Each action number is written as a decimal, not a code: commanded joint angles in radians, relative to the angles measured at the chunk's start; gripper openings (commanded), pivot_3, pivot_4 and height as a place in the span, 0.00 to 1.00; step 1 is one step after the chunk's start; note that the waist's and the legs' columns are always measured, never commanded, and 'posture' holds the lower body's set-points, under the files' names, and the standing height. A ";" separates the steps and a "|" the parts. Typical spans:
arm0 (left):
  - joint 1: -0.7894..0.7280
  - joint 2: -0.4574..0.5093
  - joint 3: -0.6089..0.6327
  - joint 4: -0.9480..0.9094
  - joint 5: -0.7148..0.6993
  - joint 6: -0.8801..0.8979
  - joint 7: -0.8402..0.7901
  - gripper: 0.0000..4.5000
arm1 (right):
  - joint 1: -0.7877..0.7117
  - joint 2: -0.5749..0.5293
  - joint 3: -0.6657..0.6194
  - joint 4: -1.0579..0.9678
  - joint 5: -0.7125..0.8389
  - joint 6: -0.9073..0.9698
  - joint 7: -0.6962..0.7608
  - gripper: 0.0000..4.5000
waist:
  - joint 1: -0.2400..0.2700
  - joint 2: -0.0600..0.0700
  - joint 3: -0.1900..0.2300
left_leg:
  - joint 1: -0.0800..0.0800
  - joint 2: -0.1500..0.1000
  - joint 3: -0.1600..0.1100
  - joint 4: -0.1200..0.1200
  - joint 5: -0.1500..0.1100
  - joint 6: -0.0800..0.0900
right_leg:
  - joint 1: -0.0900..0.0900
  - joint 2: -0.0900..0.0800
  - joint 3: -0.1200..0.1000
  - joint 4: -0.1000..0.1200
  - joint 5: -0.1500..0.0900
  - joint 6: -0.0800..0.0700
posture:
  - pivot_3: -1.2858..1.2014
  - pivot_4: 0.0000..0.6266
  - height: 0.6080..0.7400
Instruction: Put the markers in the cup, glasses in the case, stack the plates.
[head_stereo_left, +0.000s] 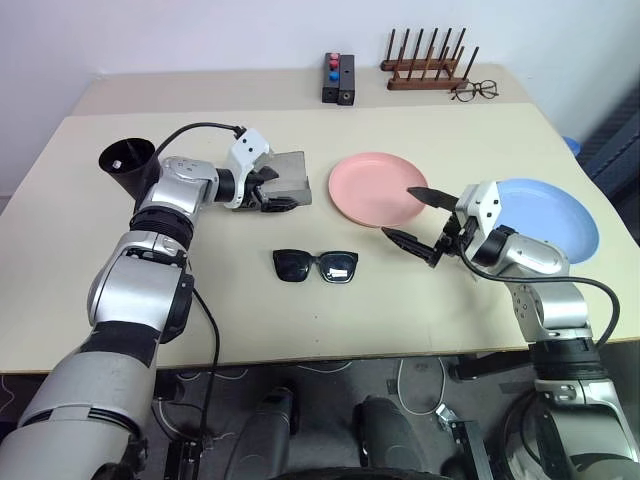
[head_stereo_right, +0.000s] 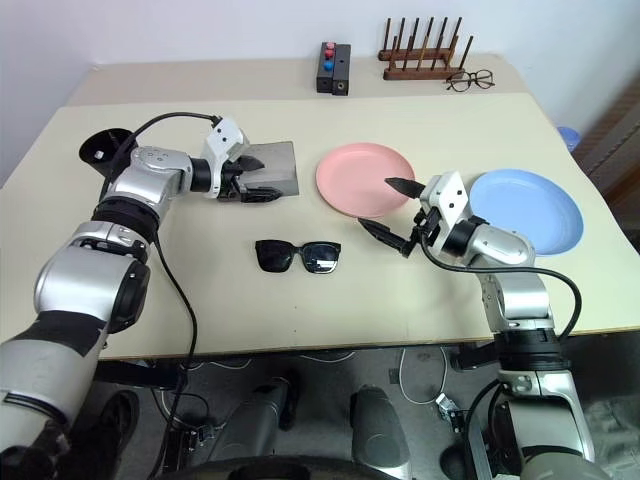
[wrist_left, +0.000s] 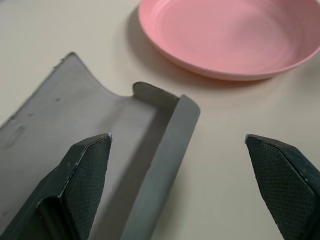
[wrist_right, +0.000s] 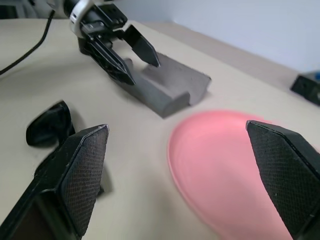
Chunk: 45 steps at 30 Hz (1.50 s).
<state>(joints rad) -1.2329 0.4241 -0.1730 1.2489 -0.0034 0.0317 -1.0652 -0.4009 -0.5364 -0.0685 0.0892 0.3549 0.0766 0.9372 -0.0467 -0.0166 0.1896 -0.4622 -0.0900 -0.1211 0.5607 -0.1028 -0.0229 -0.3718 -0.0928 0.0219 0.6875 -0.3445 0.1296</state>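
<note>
The grey case (head_stereo_left: 292, 180) lies on the table, its inside showing in the left wrist view as the case (wrist_left: 100, 125). My left gripper (head_stereo_left: 287, 188) hangs open at its front edge, one finger over the case and one over bare table. The black glasses (head_stereo_left: 316, 266) rest lenses-up near the table's middle. The pink plate (head_stereo_left: 378, 188) and the blue plate (head_stereo_left: 552, 215) sit apart on the right. My right gripper (head_stereo_left: 400, 212) is open at the pink plate's near rim, holding nothing. The black cup (head_stereo_left: 125, 162) stands at the far left. The markers are out of view.
At the back stand a wooden rack (head_stereo_left: 425, 62), wire-framed spectacles (head_stereo_left: 475, 91) and a black box (head_stereo_left: 338, 78) with red and blue tops. A black cable (head_stereo_left: 195, 128) runs from my left wrist past the cup.
</note>
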 joint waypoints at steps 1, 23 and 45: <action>-0.039 0.014 0.014 0.017 0.033 -0.006 -0.013 0.99 | -0.006 0.003 -0.017 -0.053 0.002 -0.024 -0.019 1.00 | 0.002 0.000 0.000 | 0.000 0.000 0.000 0.000 0.000 0.000 | 0.000 0.000 0.000 0.000 0.000 0.000 | 0.52 0.24 1.00; -0.029 0.053 0.032 0.006 0.090 -0.001 -0.217 0.01 | -0.041 0.018 0.020 -0.026 -0.021 -0.052 -0.029 1.00 | 0.002 0.000 0.000 | 0.000 0.000 0.000 0.001 0.000 0.000 | 0.001 0.000 0.000 0.000 0.000 0.000 | 0.52 0.24 1.00; 0.058 0.210 -0.107 -0.026 0.086 -0.356 -0.541 0.01 | -0.056 0.018 0.032 -0.006 -0.020 -0.057 -0.005 1.00 | 0.003 0.000 0.000 | 0.000 0.000 -0.001 0.001 0.000 0.000 | 0.001 0.000 0.000 0.001 0.000 0.000 | 0.52 0.24 1.00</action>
<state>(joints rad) -1.1644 0.6271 -0.2996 1.2226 0.0795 -0.3019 -1.6099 -0.4475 -0.5198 -0.0245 0.1066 0.3288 0.0363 0.9304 -0.0437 -0.0165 0.1898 -0.4621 -0.0900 -0.1222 0.5615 -0.1027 -0.0228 -0.3709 -0.0924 0.0216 0.6881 -0.3446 0.1297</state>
